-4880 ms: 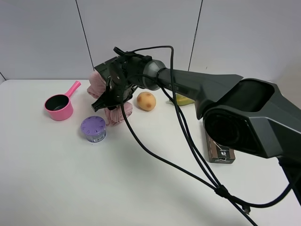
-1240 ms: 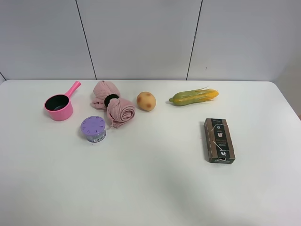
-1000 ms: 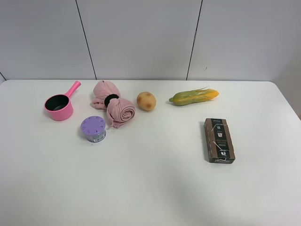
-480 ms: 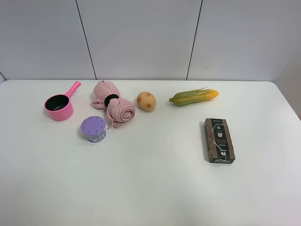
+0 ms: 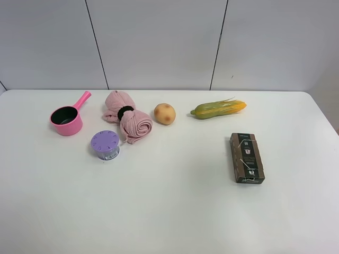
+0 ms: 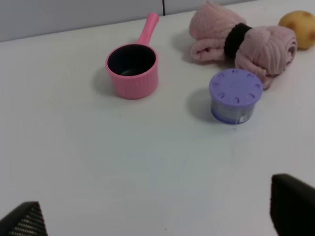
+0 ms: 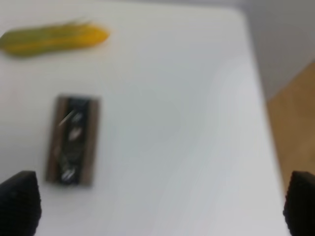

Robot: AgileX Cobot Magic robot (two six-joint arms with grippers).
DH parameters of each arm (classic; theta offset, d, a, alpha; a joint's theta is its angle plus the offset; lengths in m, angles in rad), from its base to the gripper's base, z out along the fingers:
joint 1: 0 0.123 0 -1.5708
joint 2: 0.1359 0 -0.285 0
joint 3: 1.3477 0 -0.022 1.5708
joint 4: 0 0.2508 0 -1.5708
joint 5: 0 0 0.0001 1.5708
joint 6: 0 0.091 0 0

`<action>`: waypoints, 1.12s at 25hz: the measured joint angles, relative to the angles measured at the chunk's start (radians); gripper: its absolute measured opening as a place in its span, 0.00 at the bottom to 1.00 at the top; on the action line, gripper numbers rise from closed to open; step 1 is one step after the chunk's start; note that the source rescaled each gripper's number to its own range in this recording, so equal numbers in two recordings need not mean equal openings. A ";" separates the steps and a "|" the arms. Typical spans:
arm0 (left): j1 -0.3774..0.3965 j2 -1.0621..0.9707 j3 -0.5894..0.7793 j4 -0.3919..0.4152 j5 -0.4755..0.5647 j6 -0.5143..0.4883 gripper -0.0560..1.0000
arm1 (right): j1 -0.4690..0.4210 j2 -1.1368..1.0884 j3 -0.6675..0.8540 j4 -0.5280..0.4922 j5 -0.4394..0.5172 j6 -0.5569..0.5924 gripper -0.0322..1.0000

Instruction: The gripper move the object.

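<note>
**Grippers wide apart, towel bundle sitting free on the worktop**

Left gripper [image 6: 157, 216] shows only as two black fingertips at the bottom corners of its wrist view, spread far apart with nothing between them. Same story for the right gripper [image 7: 157, 206]: dark tips in the lower left and lower right corners of a blurred picture, standing wide and empty. Neither arm appears in the high view at all.

Now to the object [image 5: 127, 119], the dusty-pink towel bundle. It lies in the upper left part of the high view, cinched at the waist by a black band [image 5: 125, 112], one puffy lobe toward the wall, the rolled lobe toward the near edge. It rests flat on the white worktop [image 5: 175, 206], nothing holding it.

Neighbours: a bright pink pot [image 5: 67, 117] sits to its left, handle angled up and to the right, apart from the towel. A purple round container [image 5: 105, 144] stands just below and left of the rolled lobe, close to it. To the right, a yellowish round fruit [image 5: 164, 113] sits near the bundle. Further right lies a corn cob [image 5: 218, 109], and lower right a dark box [image 5: 247, 157] lies flat, well apart from the rest.

From the left wrist view, the towel bundle [image 6: 243, 43] fills the upper right, the purple container [image 6: 235, 95] just beside it, the pot [image 6: 133, 71] left of both.
</note>
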 joint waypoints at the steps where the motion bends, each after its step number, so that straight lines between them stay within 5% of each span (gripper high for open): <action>1: 0.000 0.000 0.000 0.000 0.000 0.000 1.00 | 0.000 -0.040 0.059 0.049 0.000 -0.005 1.00; 6: 0.000 0.000 0.000 0.000 0.000 0.000 1.00 | 0.000 -0.253 0.293 0.215 -0.069 -0.065 1.00; 17: 0.000 0.000 0.000 0.000 0.000 0.000 1.00 | 0.000 -0.540 0.513 0.189 -0.127 -0.080 1.00; 28: 0.000 0.000 0.000 0.000 0.000 0.000 1.00 | 0.000 -0.547 0.623 0.216 -0.154 -0.076 1.00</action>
